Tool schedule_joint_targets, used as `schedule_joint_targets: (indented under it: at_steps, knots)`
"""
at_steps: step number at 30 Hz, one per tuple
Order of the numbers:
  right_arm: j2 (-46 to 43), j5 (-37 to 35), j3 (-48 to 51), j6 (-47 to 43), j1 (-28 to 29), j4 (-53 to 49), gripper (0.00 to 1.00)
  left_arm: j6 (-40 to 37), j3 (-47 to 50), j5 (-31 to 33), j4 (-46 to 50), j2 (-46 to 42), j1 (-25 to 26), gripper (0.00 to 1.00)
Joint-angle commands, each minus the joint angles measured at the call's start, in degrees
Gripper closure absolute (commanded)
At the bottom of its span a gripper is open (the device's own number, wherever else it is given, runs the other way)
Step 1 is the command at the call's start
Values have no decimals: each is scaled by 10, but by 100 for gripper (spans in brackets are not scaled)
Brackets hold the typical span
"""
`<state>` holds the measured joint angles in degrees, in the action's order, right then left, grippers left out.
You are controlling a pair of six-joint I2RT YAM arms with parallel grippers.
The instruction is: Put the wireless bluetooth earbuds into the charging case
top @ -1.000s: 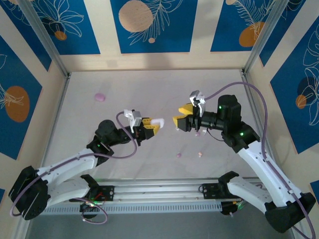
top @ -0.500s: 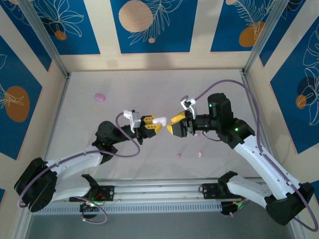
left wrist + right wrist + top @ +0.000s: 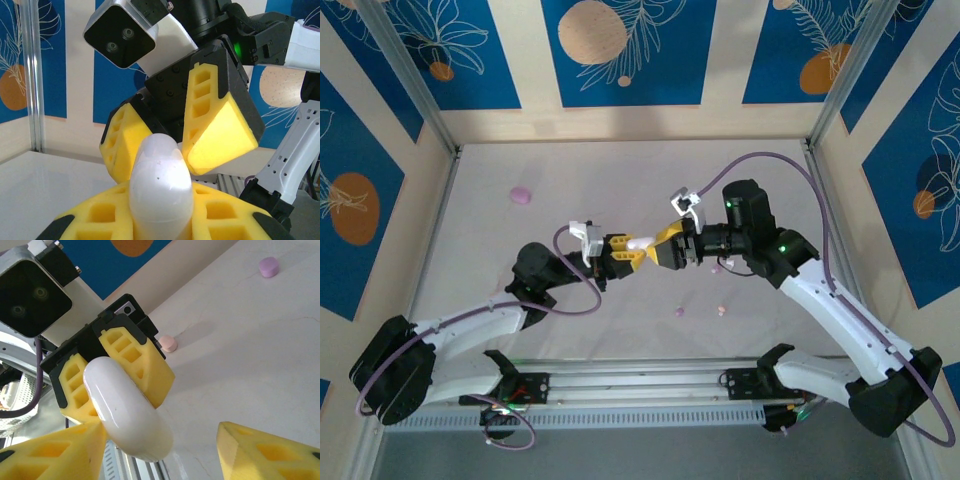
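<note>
Currently, mid-frame, the left gripper point(image 3: 623, 251) is clenching the white charging case point(image 3: 640, 243) while the right gripper point(image 3: 666, 250) is flanking it with spread fingers, risking an off-centre squeeze levering it loose.

The top camera looks down from above and behind the arm bases, far enough back to take in the whole table point(image 3: 570, 180). The left wrist camera faces the right gripper point(image 3: 171, 159) at very close range, and the right wrist camera faces back at the left gripper point(image 3: 107, 376), tilted toward the tabletop. All three views share the white case point(image 3: 640, 243) between them.
</note>
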<state>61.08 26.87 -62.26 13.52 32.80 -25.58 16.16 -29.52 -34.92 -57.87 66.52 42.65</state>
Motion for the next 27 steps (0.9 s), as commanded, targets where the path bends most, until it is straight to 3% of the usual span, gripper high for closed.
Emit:
schedule_joint_targets:
  at_steps: [1, 7, 27]
  knots:
    - [3, -42, -21, 1, 2, -3, 41, 7, -17, -28, -32, -5, 4, 90]
    - [4, -70, -26, 14, 1, 12, 41, 11, -18, -36, -29, -11, 4, 90]
    - [-12, -52, -36, 26, 3, 14, 36, -14, -6, 4, 6, -29, 5, 86]
